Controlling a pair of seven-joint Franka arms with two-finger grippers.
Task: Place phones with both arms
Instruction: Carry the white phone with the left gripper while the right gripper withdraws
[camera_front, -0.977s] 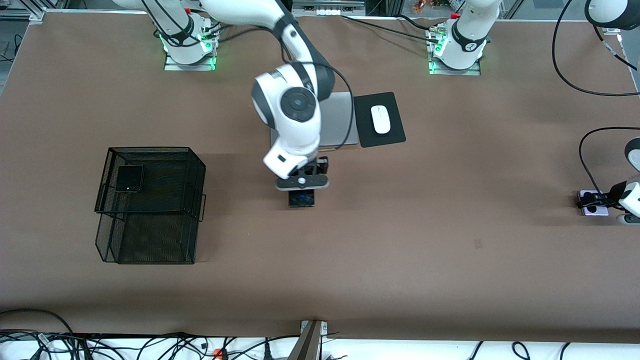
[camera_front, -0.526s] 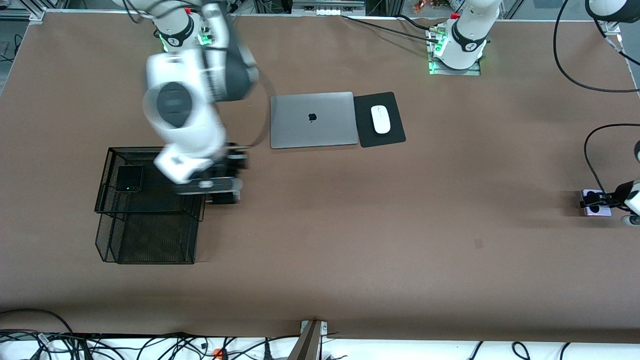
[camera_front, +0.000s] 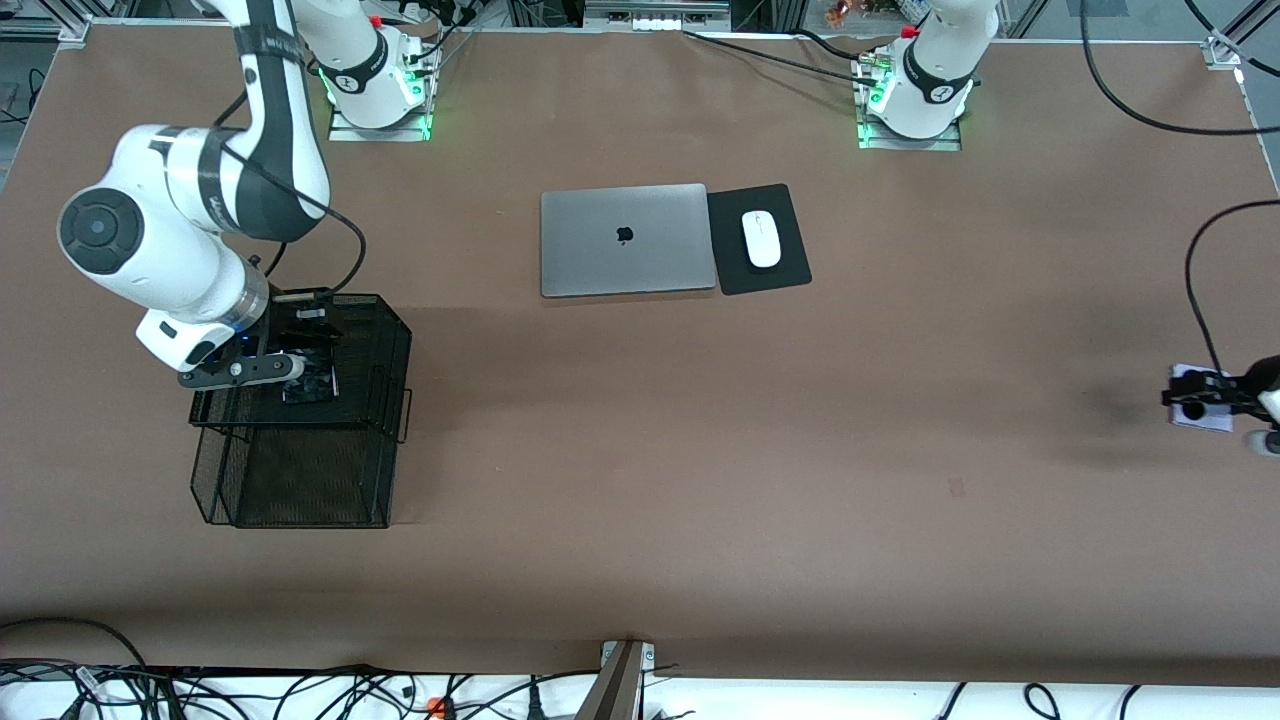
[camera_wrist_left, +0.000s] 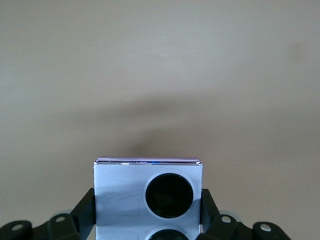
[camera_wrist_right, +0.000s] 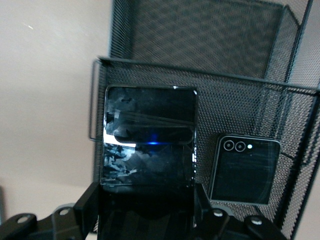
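Note:
My right gripper (camera_front: 303, 372) is shut on the long black slab phone (camera_front: 310, 384) and holds it over the black mesh basket (camera_front: 392, 330), near its upper shelf. In the right wrist view the glossy slab (camera_wrist_right: 148, 145) sits between my fingers, over the basket's rim (camera_wrist_right: 250, 80). The small squarish black phone (camera_wrist_right: 244, 169) lies flat on the shelf beside it; the arm hides it in the front view. My left gripper (camera_front: 1198, 398) is shut on the lilac-white phone (camera_front: 1200, 414) at the left arm's end of the table, well above the surface. Its two black circles show in the left wrist view (camera_wrist_left: 125, 192).
A closed silver laptop (camera_front: 625, 238) lies mid-table near the bases, with a white mouse (camera_front: 762, 239) on a black pad (camera_front: 790, 272) beside it. Cables run along the table edge nearest the front camera. The basket has a lower open compartment (camera_front: 300, 480).
My right arm swung from the table's middle to over the basket, carrying the black slab phone. My left gripper rose well up with the lilac-white phone.

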